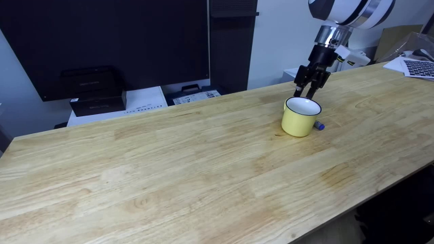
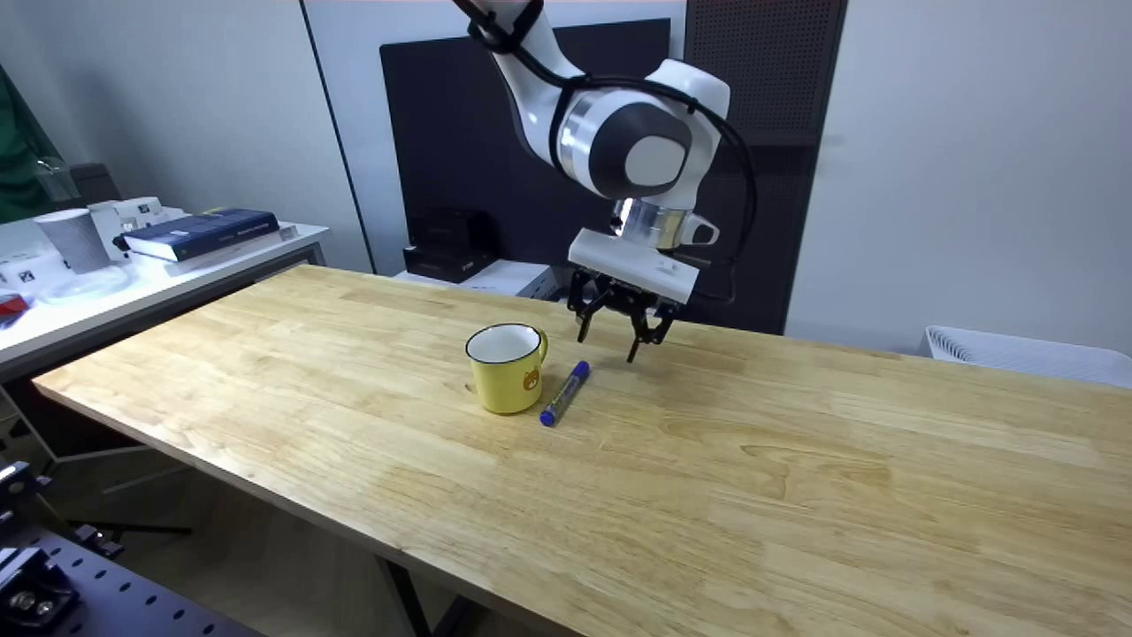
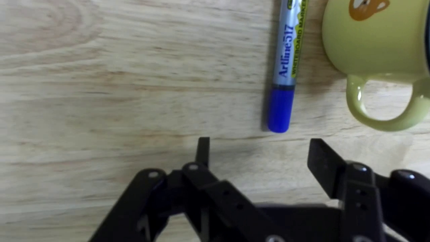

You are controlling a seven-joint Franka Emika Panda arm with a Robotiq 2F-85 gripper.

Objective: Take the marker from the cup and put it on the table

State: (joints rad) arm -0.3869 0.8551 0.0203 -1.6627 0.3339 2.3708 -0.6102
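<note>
The blue marker (image 2: 565,394) lies flat on the light wood table (image 2: 752,513), just beside the yellow cup (image 2: 504,382), outside it. The cup stands upright; its white inside shows no object in both exterior views. In an exterior view the cup (image 1: 296,122) hides most of the marker, and only a blue end (image 1: 319,125) shows. My gripper (image 2: 608,347) is open and empty above the table, near one end of the marker. In the wrist view the marker's blue cap (image 3: 281,111) lies just ahead of the gap between the open fingers (image 3: 258,144), and the cup (image 3: 373,43) is at upper right.
The cup's handle (image 3: 383,124) is to the right of the marker's cap in the wrist view. A laptop (image 1: 418,67) is at the table's far right end. A side table with a dark blue book (image 2: 199,233) stands beyond the table's left end.
</note>
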